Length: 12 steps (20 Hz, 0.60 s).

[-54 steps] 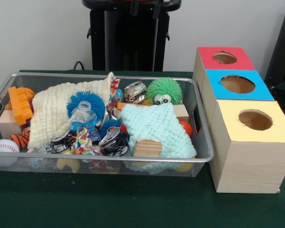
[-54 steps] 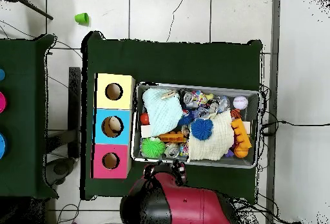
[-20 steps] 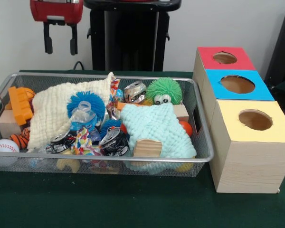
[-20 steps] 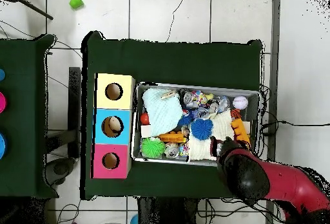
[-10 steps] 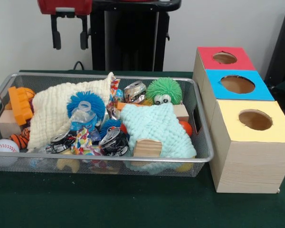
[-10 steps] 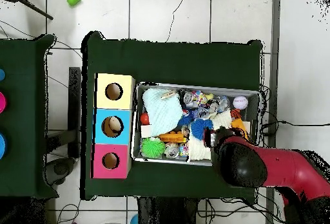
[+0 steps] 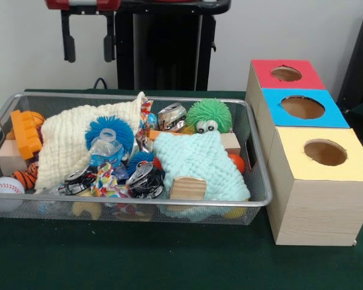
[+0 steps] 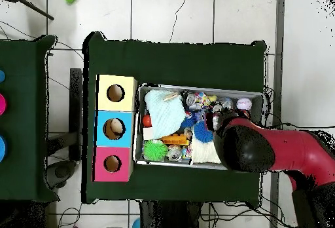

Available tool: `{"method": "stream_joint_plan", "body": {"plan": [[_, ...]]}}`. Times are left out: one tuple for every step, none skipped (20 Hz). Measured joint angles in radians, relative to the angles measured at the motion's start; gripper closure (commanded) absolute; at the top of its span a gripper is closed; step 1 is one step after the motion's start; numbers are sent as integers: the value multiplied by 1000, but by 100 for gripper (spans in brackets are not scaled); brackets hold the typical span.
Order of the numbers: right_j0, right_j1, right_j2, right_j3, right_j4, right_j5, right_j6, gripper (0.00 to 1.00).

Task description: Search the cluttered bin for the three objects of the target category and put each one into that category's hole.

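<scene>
A: Where is the hand [image 7: 88, 47]?

B: Above the wire bin [image 7: 169, 202], near its middle, on the side away from the boxes. Its two black fingers [image 7: 67, 48] hang apart with nothing between them, so it is released and touches nothing. From overhead the red arm [image 8: 275, 152] covers that end of the bin.

A: What lies in the bin?

B: A cream cloth [image 7: 72, 142] fills the part away from the boxes, with a blue spiky ball [image 7: 111, 128] and a clear plastic bottle [image 7: 106, 151] just beside it toward the middle. A mint cloth [image 7: 196, 166] lies on the side nearest the boxes. A green spiky ball with eyes [image 7: 209, 116] sits behind that cloth, and a crushed can [image 7: 172, 116] lies just beside the green ball. Two more crushed cans [image 7: 145, 179] lie at the bin's front, next to the mint cloth.

A: And the holes?

B: Three boxes stand touching in a row beside the bin on the green desk [image 7: 169, 260]: the red box [image 7: 284, 75] at the back, the blue box [image 7: 302, 109] in the middle, the yellow box [image 7: 323, 154] at the front, each with a round hole on top.
</scene>
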Motion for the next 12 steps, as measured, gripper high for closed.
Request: {"method": "stream_joint_plan", "body": {"plan": [[-1, 5, 2, -12, -6, 0, 0, 0], [-3, 10, 4, -23, -12, 0, 0, 0], [-6, 15, 6, -34, -16, 0, 0, 0], [-9, 21, 10, -45, -21, 0, 0, 0], [-16, 28, 16, -58, -27, 0, -1, 0], [-22, 36, 22, -70, -34, 0, -1, 0], [-35, 50, 32, -91, -47, 0, -4, 0], [-39, 54, 34, -96, -50, 0, -6, 0], [-43, 58, 37, -102, -54, 0, -7, 0], [-60, 75, 48, -122, -64, 0, -14, 0], [-69, 84, 54, -131, -70, 0, -17, 0], [-75, 91, 58, -137, -75, 0, -20, 0]]}}
